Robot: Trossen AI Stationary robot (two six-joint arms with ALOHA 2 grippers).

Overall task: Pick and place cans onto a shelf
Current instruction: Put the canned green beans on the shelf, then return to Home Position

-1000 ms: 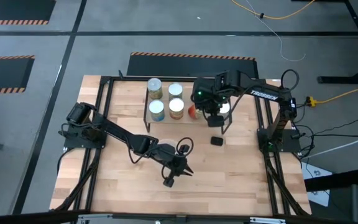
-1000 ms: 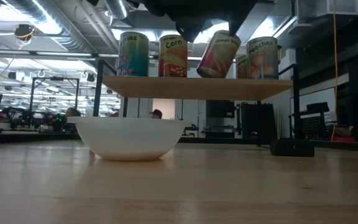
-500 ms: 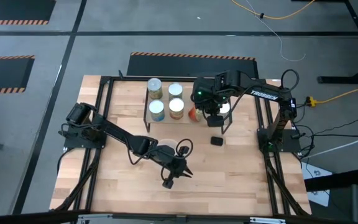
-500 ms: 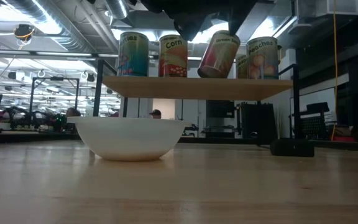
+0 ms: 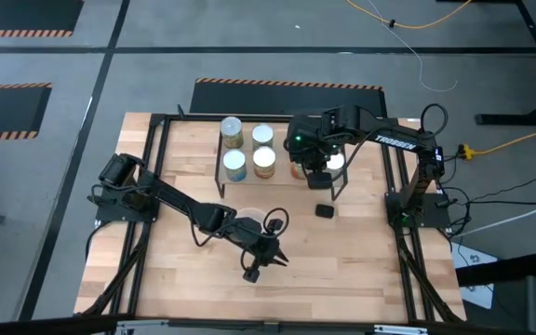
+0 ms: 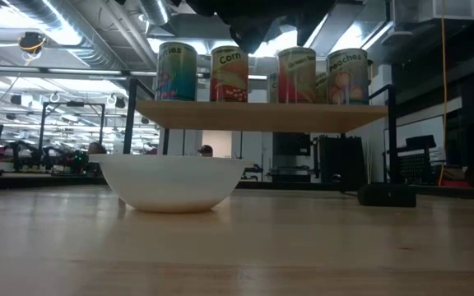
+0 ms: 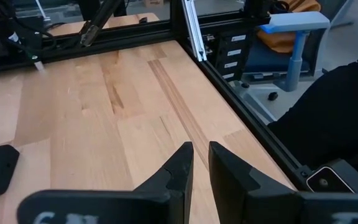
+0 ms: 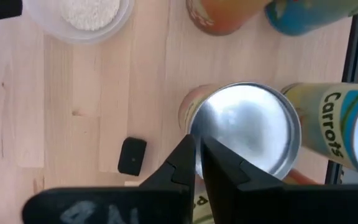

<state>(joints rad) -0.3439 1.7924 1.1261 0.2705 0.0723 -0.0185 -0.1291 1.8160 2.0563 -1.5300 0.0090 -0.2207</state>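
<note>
Tilted can (image 6: 296,76) now standing upright on shelf (image 6: 262,116); right pincer (image 8: 196,155) sitting nearly pressed together above it, pinching nothing.

Cans (image 6: 229,74): silver tops, red, teal, yellow labels; bowl (image 6: 173,182) white.

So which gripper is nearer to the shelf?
The right. The right gripper hangs directly above the shelf, over a can standing on it. The left gripper is far off, well up over the table's front part, near the bowl.
</note>
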